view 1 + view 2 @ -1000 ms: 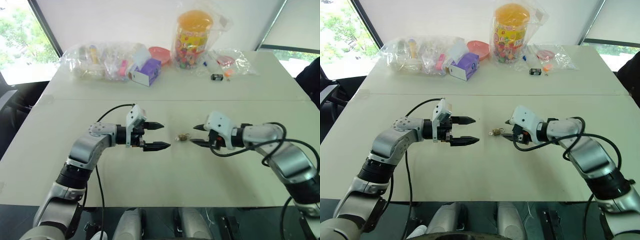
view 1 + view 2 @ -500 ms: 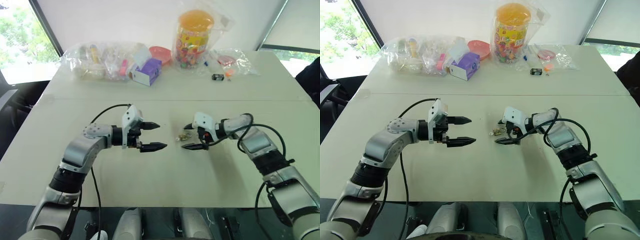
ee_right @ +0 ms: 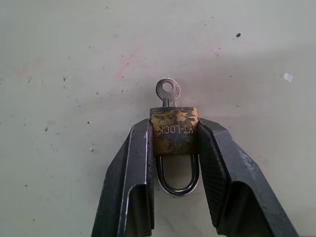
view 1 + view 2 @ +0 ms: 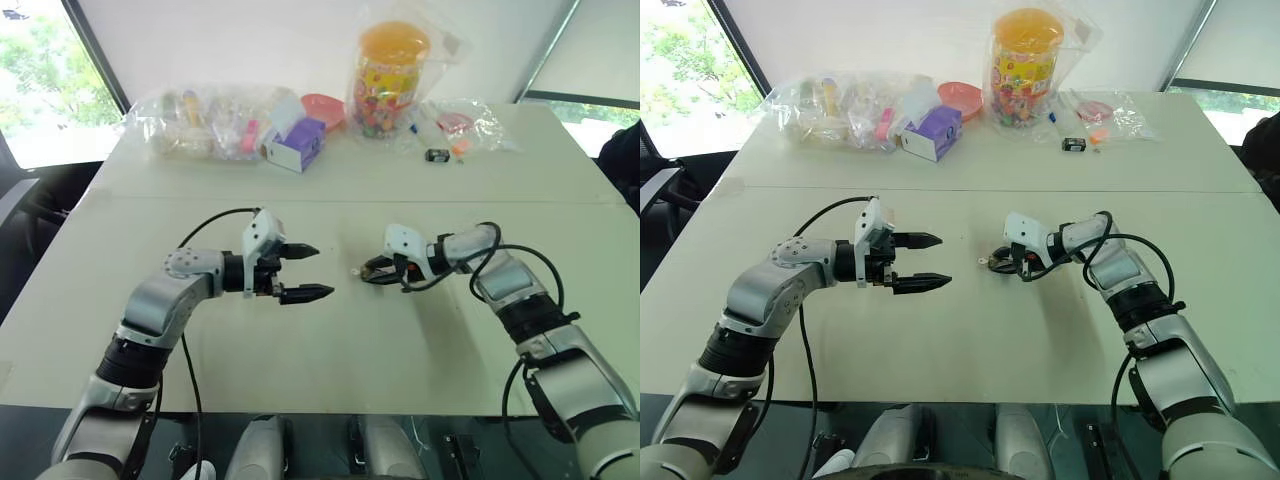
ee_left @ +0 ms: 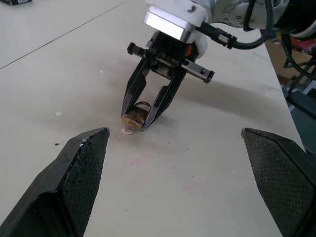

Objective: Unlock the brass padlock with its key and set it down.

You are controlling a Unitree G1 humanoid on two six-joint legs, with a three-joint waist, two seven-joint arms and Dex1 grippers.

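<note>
Two right claw [image 3: 174, 143] fingers pinch the brass padlock [image 3: 175, 130], key [image 3: 167, 91] inserted.

In the head views the brass padlock [image 4: 992, 264] is too small to make out, mostly covered by the right gripper [image 4: 1002, 266]. In the right wrist view the key [image 3: 167, 92] has its blade hidden inside the padlock body, and the shackle looks closed. Contents of the bags [image 4: 205, 125] at the far left stay indistinct

Head stereo pair looking down over table [image 4: 330, 340], wrist cameras close, both sharing the brass padlock [image 3: 175, 130]
</note>
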